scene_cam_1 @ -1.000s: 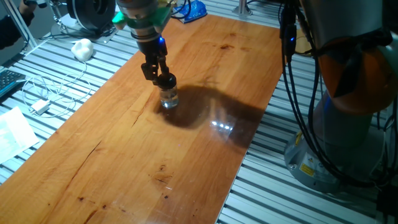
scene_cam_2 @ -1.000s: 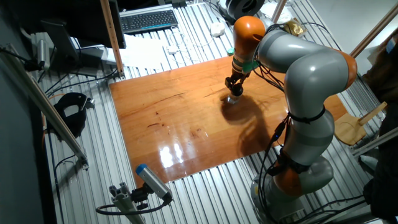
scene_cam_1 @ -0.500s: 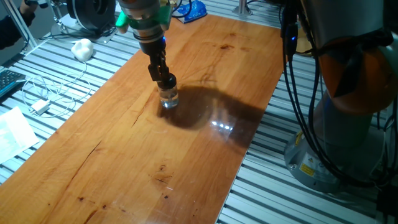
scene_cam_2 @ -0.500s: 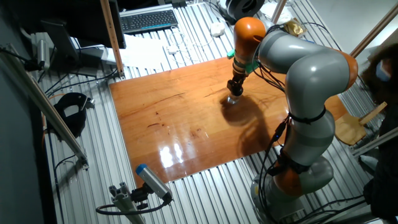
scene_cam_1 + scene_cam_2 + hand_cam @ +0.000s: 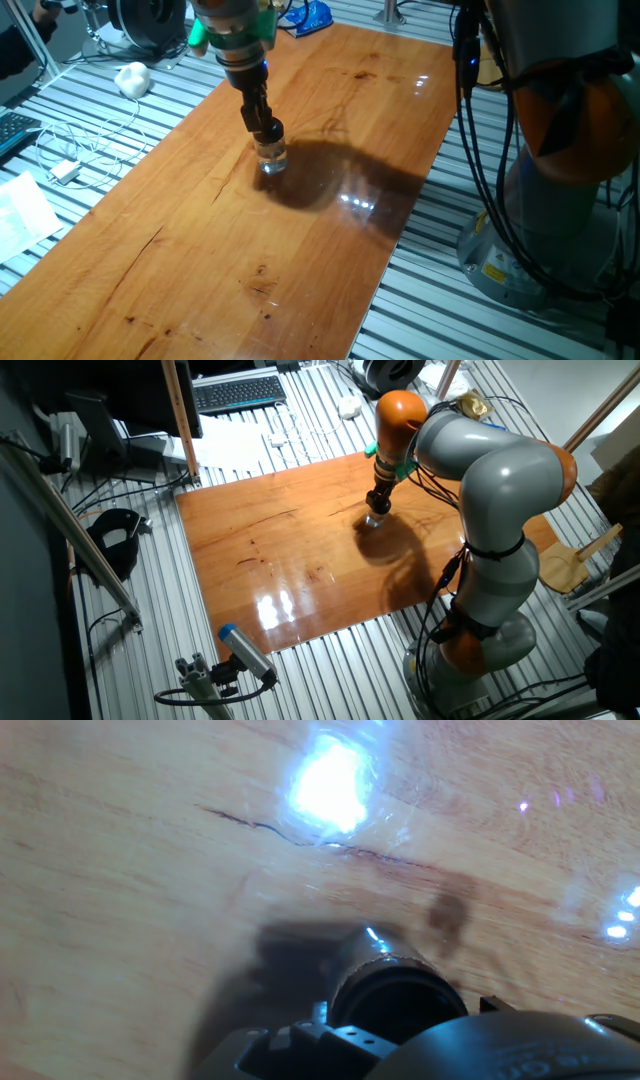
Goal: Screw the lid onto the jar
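The tiny clear glass jar (image 5: 271,160) stands upright on the wooden table (image 5: 300,240), left of its middle. The black lid (image 5: 270,131) sits on top of the jar. My gripper (image 5: 266,128) comes straight down from above and is shut on the lid, its black fingers (image 5: 257,106) seen nearly edge-on. From the other fixed view the jar (image 5: 374,521) shows just under the gripper (image 5: 378,509). The hand view shows the lid (image 5: 398,1005) as a dark round shape low in the frame, and the jar's clear glass shows just past it.
A white lumpy ball (image 5: 132,77), a cable (image 5: 70,150) and paper (image 5: 20,215) lie on the slatted bench left of the table. A keyboard (image 5: 238,393) sits at the back. The arm's base (image 5: 560,210) stands off the right edge.
The gripper has turned about its vertical axis on the lid: its fingers showed side by side a second ago and now line up. The jar stays in place.
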You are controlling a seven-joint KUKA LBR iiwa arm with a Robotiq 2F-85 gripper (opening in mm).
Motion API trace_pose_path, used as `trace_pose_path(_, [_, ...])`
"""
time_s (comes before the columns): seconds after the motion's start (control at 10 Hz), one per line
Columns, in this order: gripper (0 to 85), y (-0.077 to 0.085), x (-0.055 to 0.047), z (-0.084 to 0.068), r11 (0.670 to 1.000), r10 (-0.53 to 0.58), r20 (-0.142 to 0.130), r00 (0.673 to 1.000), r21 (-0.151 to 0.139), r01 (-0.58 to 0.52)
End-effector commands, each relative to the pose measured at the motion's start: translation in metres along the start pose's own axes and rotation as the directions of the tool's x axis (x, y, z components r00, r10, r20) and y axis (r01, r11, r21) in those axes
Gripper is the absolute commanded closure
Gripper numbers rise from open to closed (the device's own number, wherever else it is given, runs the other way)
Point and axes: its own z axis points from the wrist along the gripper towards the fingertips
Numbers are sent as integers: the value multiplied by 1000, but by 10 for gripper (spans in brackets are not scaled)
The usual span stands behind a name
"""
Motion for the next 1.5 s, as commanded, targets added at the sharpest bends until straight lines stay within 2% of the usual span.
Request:
trace_pose_path(0.0, [170, 0, 1, 1, 1000, 0, -2, 1000, -1, 0])
trace_pose_path(0.3, [170, -1, 2, 3, 1000, 0, -2, 1000, -1, 0])
trace_pose_path(0.5, [170, 0, 2, 3, 1000, 0, -14, 1000, -8, 0])
trace_pose_path(0.6, [340, 0, 2, 4, 1000, 0, -18, 1000, -12, 0])
trace_pose_path(1.1, [340, 1, 2, 4, 1000, 13, -36, 999, -20, -14])
trace_pose_path(1.2, [340, 1, 2, 5, 999, 25, -47, 999, -22, -27])
trace_pose_path(1.4, [340, 1, 2, 4, 996, 67, -58, 996, -49, -70])
